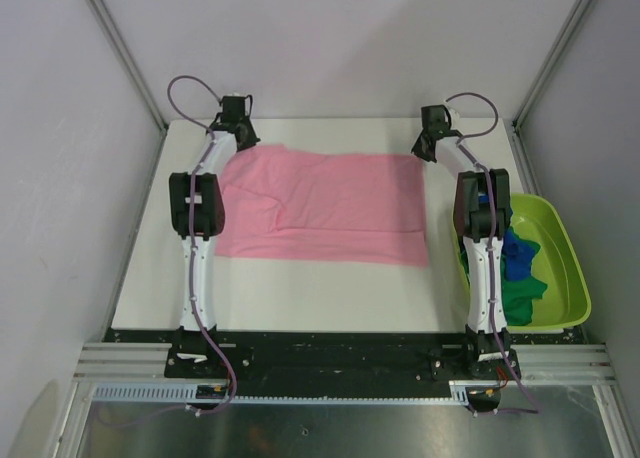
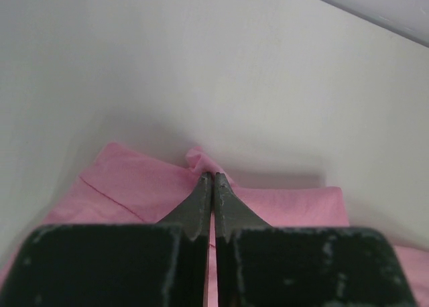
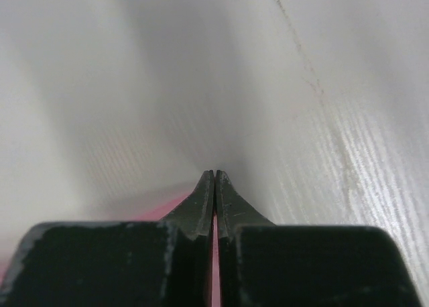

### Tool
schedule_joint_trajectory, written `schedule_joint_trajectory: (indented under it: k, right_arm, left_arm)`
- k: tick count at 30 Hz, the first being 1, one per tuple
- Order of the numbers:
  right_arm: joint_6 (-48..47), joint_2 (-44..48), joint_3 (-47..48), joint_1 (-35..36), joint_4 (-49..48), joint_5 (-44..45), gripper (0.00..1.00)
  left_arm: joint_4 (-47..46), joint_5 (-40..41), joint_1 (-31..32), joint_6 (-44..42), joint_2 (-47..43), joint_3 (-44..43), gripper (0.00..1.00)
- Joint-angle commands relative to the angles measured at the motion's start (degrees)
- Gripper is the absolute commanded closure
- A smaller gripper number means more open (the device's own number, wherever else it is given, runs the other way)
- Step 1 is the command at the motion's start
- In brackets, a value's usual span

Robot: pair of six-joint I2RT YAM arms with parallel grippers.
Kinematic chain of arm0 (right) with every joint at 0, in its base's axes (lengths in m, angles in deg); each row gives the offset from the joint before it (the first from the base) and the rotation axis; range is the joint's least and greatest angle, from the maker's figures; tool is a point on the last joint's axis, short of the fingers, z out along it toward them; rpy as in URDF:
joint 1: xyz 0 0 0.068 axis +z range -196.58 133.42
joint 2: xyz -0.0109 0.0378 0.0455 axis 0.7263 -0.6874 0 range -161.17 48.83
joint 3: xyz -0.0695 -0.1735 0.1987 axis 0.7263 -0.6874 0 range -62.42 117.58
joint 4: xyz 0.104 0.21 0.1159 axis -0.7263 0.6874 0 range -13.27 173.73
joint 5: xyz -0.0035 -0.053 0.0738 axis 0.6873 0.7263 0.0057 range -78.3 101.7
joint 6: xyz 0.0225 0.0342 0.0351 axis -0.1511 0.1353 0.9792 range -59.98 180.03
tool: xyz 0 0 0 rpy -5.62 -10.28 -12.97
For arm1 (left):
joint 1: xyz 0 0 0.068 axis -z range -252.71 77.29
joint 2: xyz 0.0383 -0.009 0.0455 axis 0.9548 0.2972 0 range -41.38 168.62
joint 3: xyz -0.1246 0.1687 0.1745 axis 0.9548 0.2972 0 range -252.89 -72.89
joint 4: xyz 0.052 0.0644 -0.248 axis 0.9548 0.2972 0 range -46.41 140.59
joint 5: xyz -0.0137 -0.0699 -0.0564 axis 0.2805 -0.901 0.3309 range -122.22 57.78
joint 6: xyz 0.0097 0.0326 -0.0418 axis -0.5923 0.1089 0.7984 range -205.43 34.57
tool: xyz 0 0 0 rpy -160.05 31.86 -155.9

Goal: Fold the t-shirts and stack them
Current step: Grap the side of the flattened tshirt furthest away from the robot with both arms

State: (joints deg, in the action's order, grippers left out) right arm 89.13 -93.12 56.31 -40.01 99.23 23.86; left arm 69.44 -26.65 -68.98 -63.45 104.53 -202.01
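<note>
Light pink fabric t-shirt [image 1: 330, 203] spread flat, lightly creased, left claw [image 2: 213, 178] and right claw [image 3: 214, 175] pinching its far corners

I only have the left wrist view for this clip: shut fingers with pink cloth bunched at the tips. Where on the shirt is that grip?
Observer: From above, the left gripper is at the far left corner of the pink t-shirt, which lies spread out on the table.
Operator: And the other arm?
Observer: The right gripper sits at the shirt's far right corner. Its wrist view shows the fingers shut, with a sliver of pink in the slit between them.
Operator: Any other shirts around?
Observer: A blue t-shirt and a green t-shirt lie heaped in a lime-green tub at the table's right edge.
</note>
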Motion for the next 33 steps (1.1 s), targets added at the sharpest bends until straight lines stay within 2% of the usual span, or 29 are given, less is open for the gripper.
schedule_joint_trajectory:
  k: [1,9,14,22,33]
  right_arm:
    - [-1.84,4.91,0.12,-1.70,-0.45,0.67,1.00]
    - [-2.72,7.89,-0.94,-1.89,-2.06,-1.04,1.00]
    - [-2.15,11.60,-5.65,-1.55,-3.66,-3.46,1.00]
    - [-1.03,19.86,-19.36,-0.68,-5.86,-6.35,1.00]
    - [0.47,28.08,-31.40,1.81,-1.41,-4.35,1.00]
  left_arm:
    - [-2.01,2.59,-0.80,-2.19,-6.44,-2.05,1.00]
    - [-2.71,1.69,-1.59,-1.61,-7.31,-3.13,1.00]
    - [-2.88,-0.14,-1.66,-0.92,-9.57,0.55,1.00]
    - [-3.32,-0.33,-1.65,-0.32,-18.32,13.26,1.00]
    - [-4.19,2.44,-1.63,1.35,-30.39,35.62,1.00]
